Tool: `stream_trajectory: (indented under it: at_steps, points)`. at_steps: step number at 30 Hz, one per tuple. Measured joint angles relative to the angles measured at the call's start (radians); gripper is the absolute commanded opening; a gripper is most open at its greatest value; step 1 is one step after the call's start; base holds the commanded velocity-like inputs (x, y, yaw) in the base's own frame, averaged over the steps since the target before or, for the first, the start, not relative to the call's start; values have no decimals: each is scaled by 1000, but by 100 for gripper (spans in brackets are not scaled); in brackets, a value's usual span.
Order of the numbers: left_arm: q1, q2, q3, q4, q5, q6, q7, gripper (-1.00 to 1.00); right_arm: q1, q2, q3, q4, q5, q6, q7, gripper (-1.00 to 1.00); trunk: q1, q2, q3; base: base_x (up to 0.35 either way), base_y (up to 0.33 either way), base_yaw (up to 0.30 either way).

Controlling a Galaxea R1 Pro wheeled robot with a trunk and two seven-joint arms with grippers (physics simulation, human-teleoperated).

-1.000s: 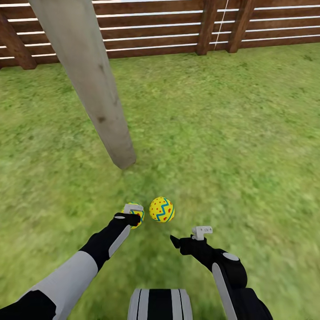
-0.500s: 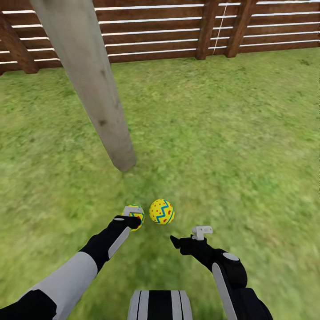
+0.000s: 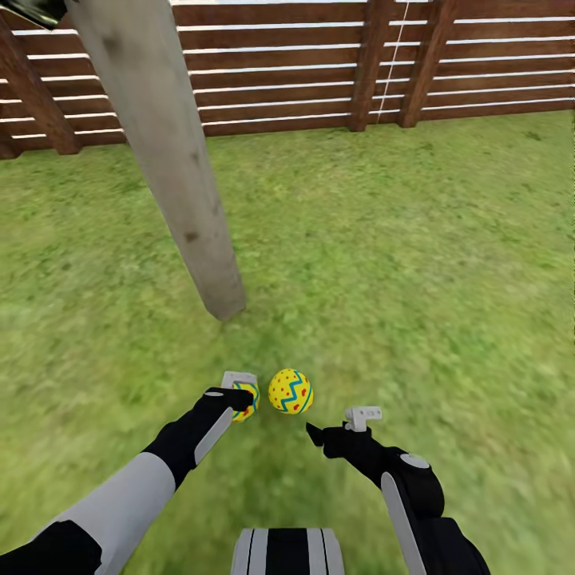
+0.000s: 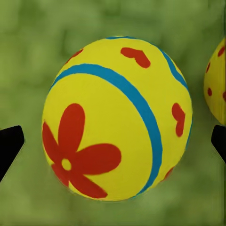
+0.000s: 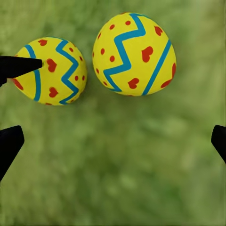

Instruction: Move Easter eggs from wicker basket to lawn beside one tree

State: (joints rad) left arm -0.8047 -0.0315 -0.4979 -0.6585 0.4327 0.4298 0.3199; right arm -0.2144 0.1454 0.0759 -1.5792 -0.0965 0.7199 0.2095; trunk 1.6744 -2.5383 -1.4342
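At the foot of the tree (image 3: 188, 208), two Easter eggs lie side by side on the lawn (image 3: 415, 255). The egg with blue zigzags (image 3: 291, 390) and red marks is on the right. The red-flower egg (image 4: 115, 117) sits between the fingers of my left gripper (image 3: 242, 390), which is open; both black fingertips (image 4: 10, 143) stand clear of the shell. My right gripper (image 3: 339, 425) hovers open just short of the eggs, holding nothing. In the right wrist view both eggs (image 5: 134, 54) lie on the grass beyond its fingertips (image 5: 9, 143). The third egg and the wicker basket are out of view.
A brown slatted fence (image 3: 319, 72) closes the garden behind the tree, with posts (image 3: 369, 64) in it. Open grass stretches to the right of the trunk and in front of the eggs.
The whole picture has slid down a little, so the camera moved. Both eggs stay beside the trunk, and both arms hold the same pose in the picture.
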Motion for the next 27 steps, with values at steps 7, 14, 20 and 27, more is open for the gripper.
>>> stream_trajectory:
  at_steps: [7, 14, 20, 27]
  points:
    - [0, 0, 8, -24, 1, 84, -4, 100, 0, 0, 0, -1, 0, 0, 0, 100, -3, 2, 27, 0, 0, 0]
    - [0, 2, 11, -207, 0, 288, 4, 100, 0, 0, 0, -1, 0, 0, 0, 100, -6, 3, 54, 0, 0, 0]
    - [0, 2, 10, -218, 0, 313, 5, 100, 0, 0, 0, -1, 0, 0, 0, 100, -8, 5, 77, -242, 0, 0]
    - [0, 2, 10, -217, 0, 313, 5, 100, 0, 0, 0, -1, 0, 1, 0, 100, -11, 6, 104, -340, 0, 0]
